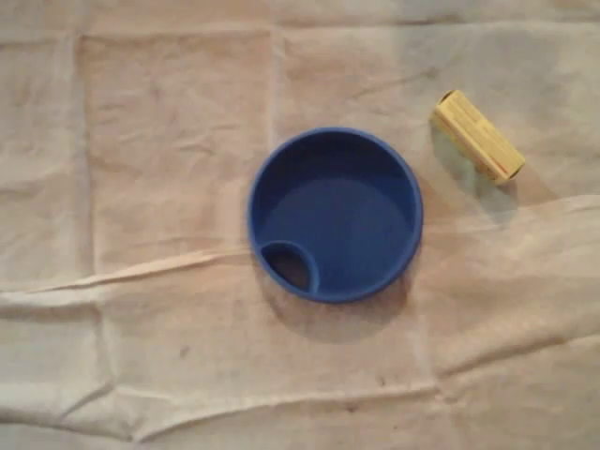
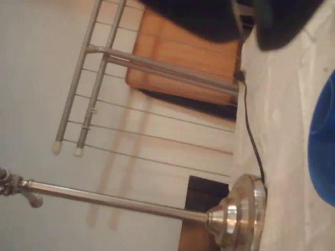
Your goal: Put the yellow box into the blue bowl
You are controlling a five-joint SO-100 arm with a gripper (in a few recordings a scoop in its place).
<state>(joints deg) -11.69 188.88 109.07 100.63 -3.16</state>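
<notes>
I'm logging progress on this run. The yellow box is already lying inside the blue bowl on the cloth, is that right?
Not quite. The yellow box is not inside the blue bowl. It lies on the cloth outside the bowl, to its upper right and apart from it, as the overhead view shows. The bowl itself holds nothing.

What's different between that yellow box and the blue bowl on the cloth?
The yellow box is a small oblong block; the blue bowl is round and far wider. The box lies slanted, up and right of the bowl in the overhead view, not touching it; the bowl sits open side up, empty. Both rest on the creased cloth.
</notes>
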